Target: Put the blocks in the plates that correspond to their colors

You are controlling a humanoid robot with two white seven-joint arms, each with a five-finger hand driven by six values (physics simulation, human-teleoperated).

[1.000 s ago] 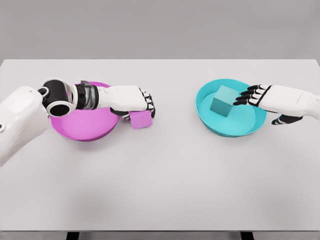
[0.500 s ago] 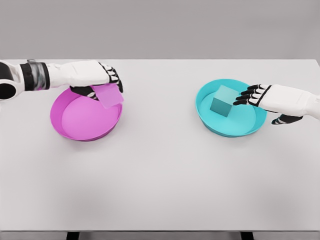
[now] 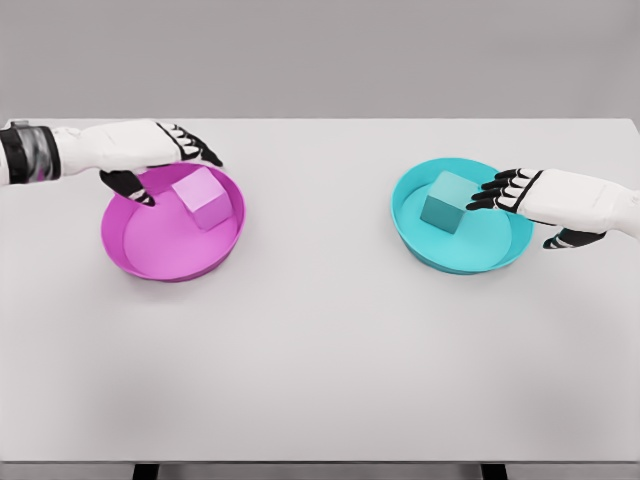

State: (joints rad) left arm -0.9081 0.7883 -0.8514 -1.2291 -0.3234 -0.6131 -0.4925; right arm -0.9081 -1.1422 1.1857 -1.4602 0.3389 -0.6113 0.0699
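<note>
A magenta block (image 3: 202, 197) lies inside the magenta plate (image 3: 150, 256) at the left, near its far right wall. My left hand (image 3: 160, 160) hovers over the plate's far rim, fingers spread, holding nothing, just left of the block. At the right, a teal block (image 3: 446, 202) sits in the teal plate (image 3: 470, 256). My right hand (image 3: 512, 193) floats over that plate's right side with fingers extended, close beside the teal block and not grasping it.
The white table (image 3: 320, 350) spans the view, its front edge near the bottom and its back edge against a grey wall.
The left hand carried the magenta block from right of the plate over its rim, let it go into the plate, and drew back left. The right hand stayed still.
</note>
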